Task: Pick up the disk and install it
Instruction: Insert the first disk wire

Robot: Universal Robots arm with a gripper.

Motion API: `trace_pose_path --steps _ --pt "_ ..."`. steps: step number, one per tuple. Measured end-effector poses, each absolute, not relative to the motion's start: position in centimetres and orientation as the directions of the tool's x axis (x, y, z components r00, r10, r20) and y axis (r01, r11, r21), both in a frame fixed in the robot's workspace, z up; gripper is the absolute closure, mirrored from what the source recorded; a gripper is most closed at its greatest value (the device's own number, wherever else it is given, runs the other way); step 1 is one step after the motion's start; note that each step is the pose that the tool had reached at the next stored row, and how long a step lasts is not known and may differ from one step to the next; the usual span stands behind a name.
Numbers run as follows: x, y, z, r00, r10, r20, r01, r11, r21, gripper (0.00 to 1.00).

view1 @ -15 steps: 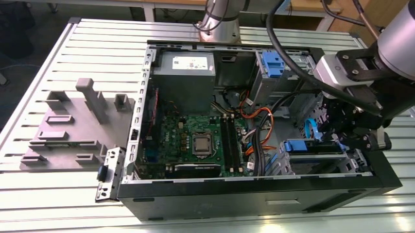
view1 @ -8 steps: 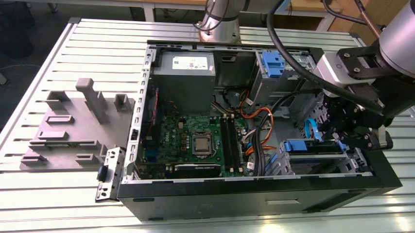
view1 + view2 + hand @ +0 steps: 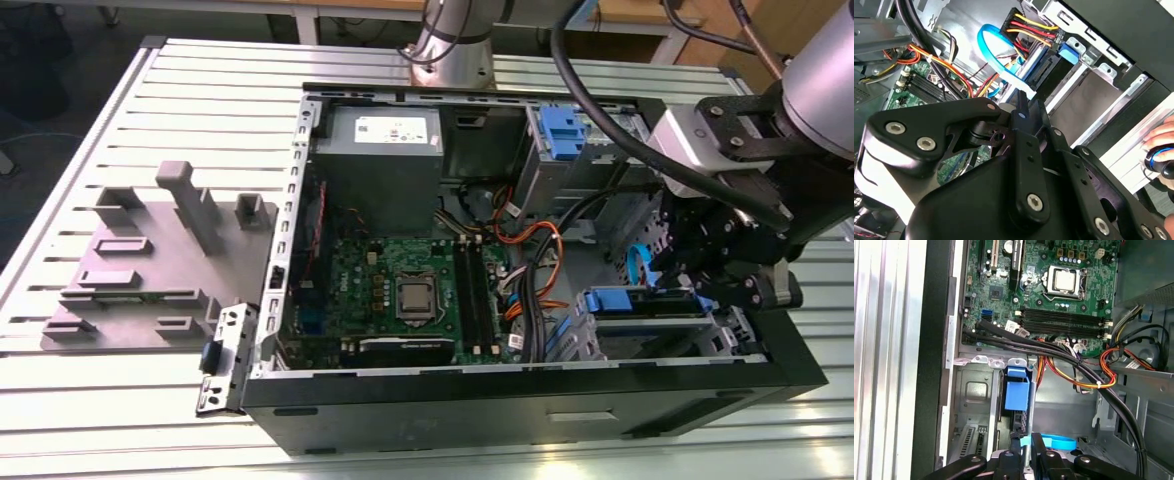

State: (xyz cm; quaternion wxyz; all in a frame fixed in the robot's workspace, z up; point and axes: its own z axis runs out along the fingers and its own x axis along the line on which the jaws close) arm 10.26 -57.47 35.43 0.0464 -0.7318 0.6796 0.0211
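The gripper (image 3: 1025,439), its fingers narrowed on what appears to be the rear edge of the disk (image 3: 1016,395), is holding the disk on edge, partly inside the cage (image 3: 974,390), presumably so its blue rails meet the guides.

Table (image 3: 174,90): slatted aluminium top, pale ribs running along its length.
Computer case (image 3: 534,400): open, black-framed, lying on its side directly on the slats.
Grey fixture block (image 3: 147,270): moulded, with upright posts, flat on the slats beside the case, toward the exterior view's left.
Metal bracket (image 3: 224,358): small, lying against the case's near corner, between case and fixture block.
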Motion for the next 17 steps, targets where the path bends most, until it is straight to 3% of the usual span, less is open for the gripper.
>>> trace_pose_path --steps 10,17 --pt "11.0 -57.5 35.4 0.067 -0.993 -0.095 -0.998 -0.064 -0.029 0.77" --pt "12.3 -57.5 35.3 0.062 -0.993 -0.098 -0.998 -0.063 0.007 0.77"
